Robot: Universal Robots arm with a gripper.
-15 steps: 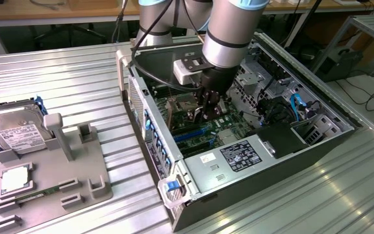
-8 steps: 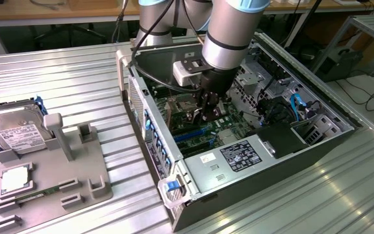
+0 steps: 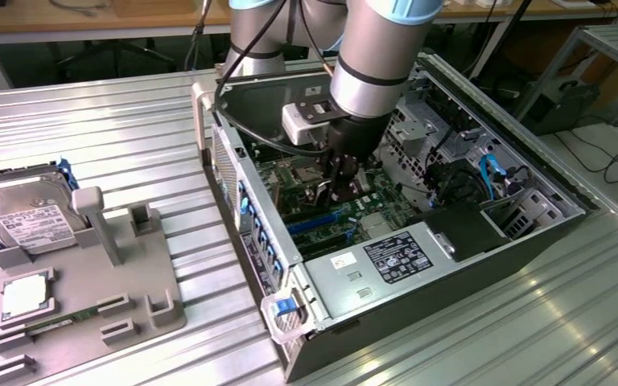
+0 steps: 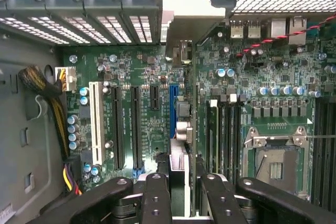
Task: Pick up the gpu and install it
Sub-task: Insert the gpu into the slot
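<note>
The hand (image 3: 340,191) grips the gpu (image 4: 181,129) edge-on over the blue slot (image 4: 172,109) inside the case (image 3: 524,181); installing is underway, calling for straight, aligned seating.

No text legible anywhere, white label on the hard drive (image 3: 32,219) at nine o'clock unreadable, black label on the power supply (image 3: 397,257) and small white sticker (image 3: 344,261) beside it equally unreadable

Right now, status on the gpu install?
Pincer shut on gpu; gpu edge-on over motherboard, by the blue slot. Nothing blocking seen.
</note>
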